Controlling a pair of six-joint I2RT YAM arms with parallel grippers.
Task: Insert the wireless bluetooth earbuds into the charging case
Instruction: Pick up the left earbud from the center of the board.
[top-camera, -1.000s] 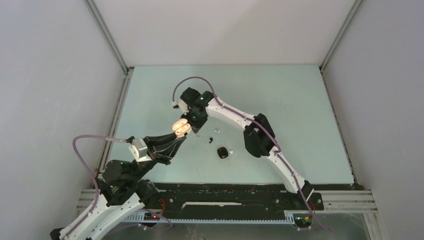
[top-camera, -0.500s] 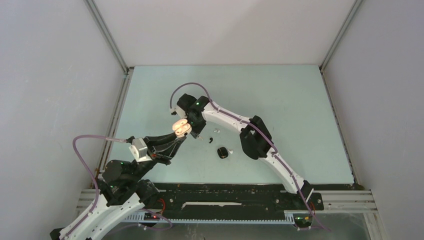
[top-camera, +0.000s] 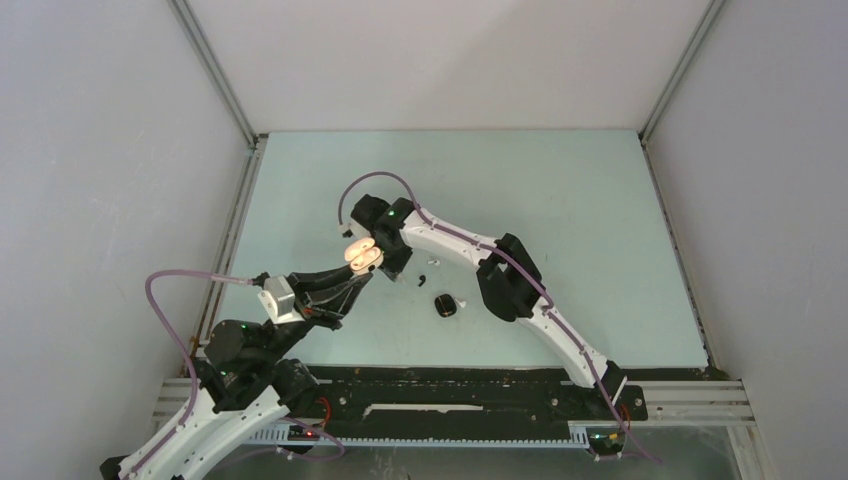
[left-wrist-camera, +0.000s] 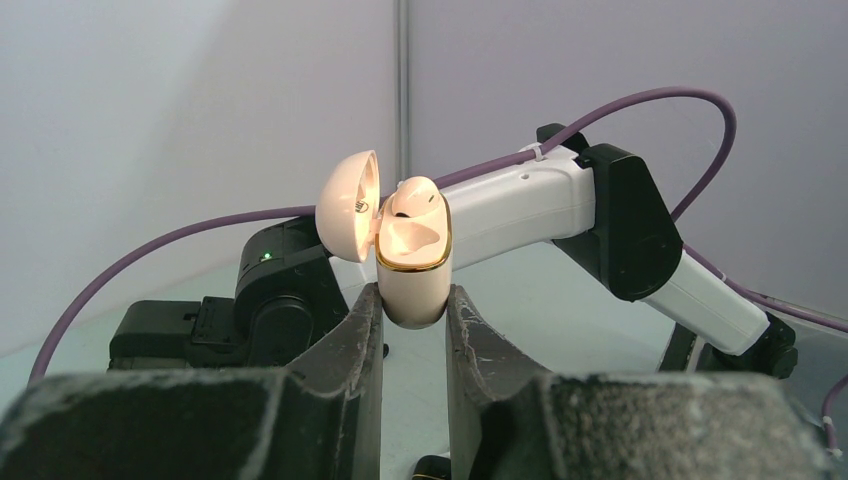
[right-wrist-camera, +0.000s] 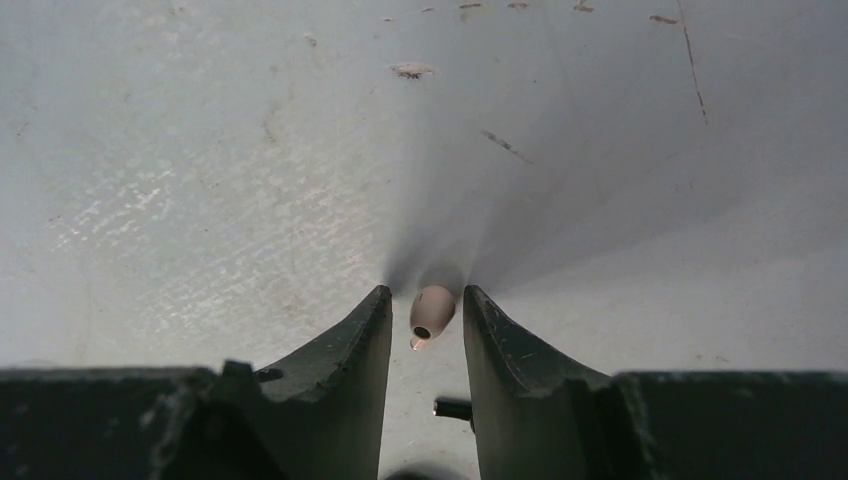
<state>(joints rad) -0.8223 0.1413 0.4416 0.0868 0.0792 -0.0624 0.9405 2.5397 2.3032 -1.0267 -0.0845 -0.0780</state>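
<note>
The tiny pale beige plastic earbud (right-wrist-camera: 432, 310) sits between the tips of the right fingers (right-wrist-camera: 360, 360), which are still closing and not yet touching it. It rests on the pale green tabletop (top-camera: 560, 200). It is bean-shaped and smooth, with a dark round opening and a small stub at its lower end.

The left fingers (left-wrist-camera: 350, 340) are clamped on the lower body of a pale beige, rounded plastic charging case (left-wrist-camera: 412, 275), one finger on each side, and hold it upright off the tabletop. Its domed lid (left-wrist-camera: 349, 205) stands open to the left, and a thin gold band rings the mouth of the body. One second pale earbud (left-wrist-camera: 415, 197) stands in the open case, its top above the rim. In the top view the right arm's wrist is just beside the held case, on its far side.

Two cases show in all: the beige one in the left fingers and one black rounded charging case (top-camera: 446, 305) lying on the tabletop to the right of both sets of fingers. Near it lie two small pale pieces (top-camera: 433, 261) (top-camera: 420, 279), too small to make out in detail. That makes two earbuds that can be told clearly: one between the right fingers and one in the case.
</note>
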